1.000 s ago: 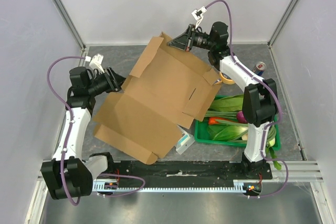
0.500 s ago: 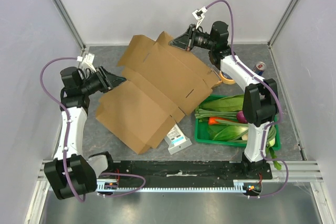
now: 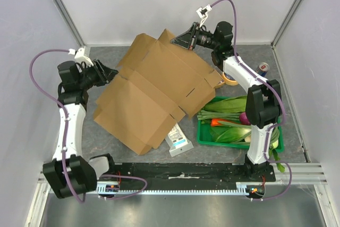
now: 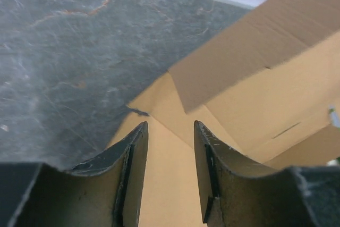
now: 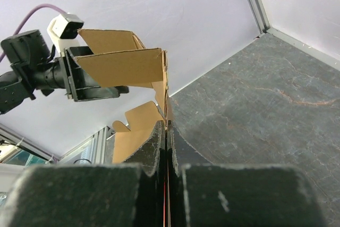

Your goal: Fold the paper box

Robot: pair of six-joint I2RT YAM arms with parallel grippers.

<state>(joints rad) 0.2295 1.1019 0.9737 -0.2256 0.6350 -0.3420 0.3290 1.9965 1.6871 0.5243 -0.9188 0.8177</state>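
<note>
overhead, the paper box [image 3: 154,94] lies mostly unfolded on the table [image 3: 249,57], left of the green crate [image 3: 201,134], one corner by the crate's far rim. the right tool [image 3: 183,41], beyond the crate, holds the box's far edge raised. left wrist: the left tool [image 4: 170,126] has its jaws apart over a box corner, pinching nothing. right wrist: the right tool is clamped on a thin flap. if the left tool closes short of the edge, the sheet may pivot, slip from that single pinch, or snag the crate.
</note>
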